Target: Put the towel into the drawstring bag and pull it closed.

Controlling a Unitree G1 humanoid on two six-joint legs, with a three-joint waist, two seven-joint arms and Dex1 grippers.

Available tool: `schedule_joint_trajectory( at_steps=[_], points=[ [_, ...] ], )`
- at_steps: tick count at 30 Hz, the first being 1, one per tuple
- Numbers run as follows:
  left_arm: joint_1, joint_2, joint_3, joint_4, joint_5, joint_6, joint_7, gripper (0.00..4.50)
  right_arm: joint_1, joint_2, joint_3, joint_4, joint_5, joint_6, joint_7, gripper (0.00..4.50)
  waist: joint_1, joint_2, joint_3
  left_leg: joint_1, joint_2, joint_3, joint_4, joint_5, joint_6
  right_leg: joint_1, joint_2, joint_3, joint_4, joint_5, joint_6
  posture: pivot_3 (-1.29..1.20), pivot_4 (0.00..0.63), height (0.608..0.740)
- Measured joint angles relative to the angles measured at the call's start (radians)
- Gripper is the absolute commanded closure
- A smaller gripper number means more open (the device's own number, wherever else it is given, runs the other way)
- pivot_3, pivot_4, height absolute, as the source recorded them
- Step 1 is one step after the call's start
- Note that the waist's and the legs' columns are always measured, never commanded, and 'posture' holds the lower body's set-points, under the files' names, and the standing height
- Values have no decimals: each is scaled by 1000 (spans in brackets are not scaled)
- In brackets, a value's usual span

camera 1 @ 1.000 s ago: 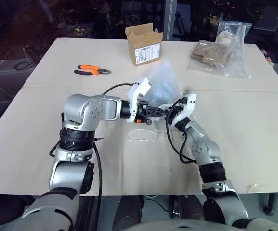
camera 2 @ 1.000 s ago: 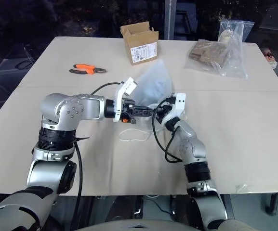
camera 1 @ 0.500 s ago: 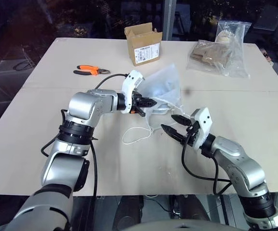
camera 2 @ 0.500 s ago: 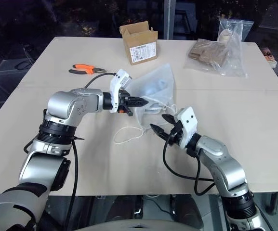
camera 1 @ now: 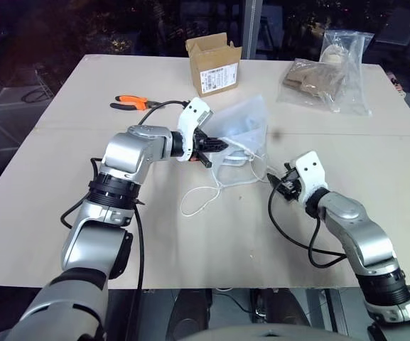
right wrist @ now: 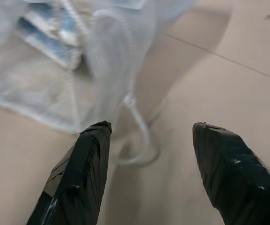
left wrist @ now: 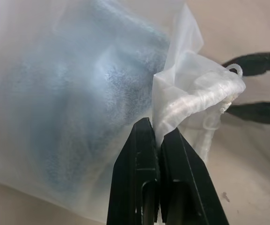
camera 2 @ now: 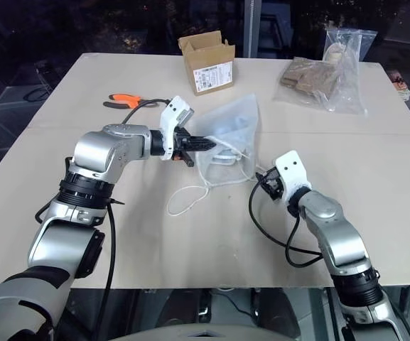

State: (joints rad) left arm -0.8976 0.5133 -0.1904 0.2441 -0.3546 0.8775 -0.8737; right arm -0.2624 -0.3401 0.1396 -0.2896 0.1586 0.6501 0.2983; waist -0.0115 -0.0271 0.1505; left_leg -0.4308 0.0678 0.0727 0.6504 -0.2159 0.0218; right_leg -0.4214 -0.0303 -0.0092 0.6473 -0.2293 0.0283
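Observation:
The drawstring bag [camera 1: 241,128] hangs tilted above the table's middle, its gathered mouth pinched in my shut left gripper [camera 1: 217,146]. Through the thin fabric, the left wrist view shows the light-blue towel [left wrist: 74,108] inside the bag. One end of the white cord [camera 1: 199,202] trails in a loop on the table below the bag. Another strand runs toward my right gripper [camera 1: 274,180]. That gripper stands open just to the right of the bag, low over the table. In the right wrist view a cord loop [right wrist: 137,140] lies between its fingers [right wrist: 90,154], not gripped.
An open cardboard box [camera 1: 214,64] stands at the back centre, and orange-handled pliers [camera 1: 135,104] lie at the back left. At the back right is a clear plastic bag with brown contents [camera 1: 325,78]. The table [camera 1: 62,185] has bare surface left and right of the arms.
My right gripper was at the bag's mouth beside the left one; it has opened and drawn back to the right. The left gripper keeps its hold and has shifted a little.

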Motion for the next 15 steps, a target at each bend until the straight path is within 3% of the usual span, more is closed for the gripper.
schedule_joint_trajectory(
  at_steps=[4,10,15],
  points=[
    [0,1,-5,-1,17,-18,-6,4500,-53,30,12,120,-50,-10,-25,1550,0,0,0,0,0,1,0,0,0,0,0,0,0,0,0,0,150,740],
    [5,-10,-15,1,46,-111,-22,4500,-170,99,58,314,-128,-103,-57,4326,0,0,0,0,0,1,0,0,0,0,0,0,1,0,0,0,150,740],
    [-4,-2,-15,74,69,-222,-84,4500,-128,122,23,286,-150,-118,-109,4480,4,0,0,-1,0,1,0,0,0,0,-1,0,0,0,0,0,150,740]
  ],
)
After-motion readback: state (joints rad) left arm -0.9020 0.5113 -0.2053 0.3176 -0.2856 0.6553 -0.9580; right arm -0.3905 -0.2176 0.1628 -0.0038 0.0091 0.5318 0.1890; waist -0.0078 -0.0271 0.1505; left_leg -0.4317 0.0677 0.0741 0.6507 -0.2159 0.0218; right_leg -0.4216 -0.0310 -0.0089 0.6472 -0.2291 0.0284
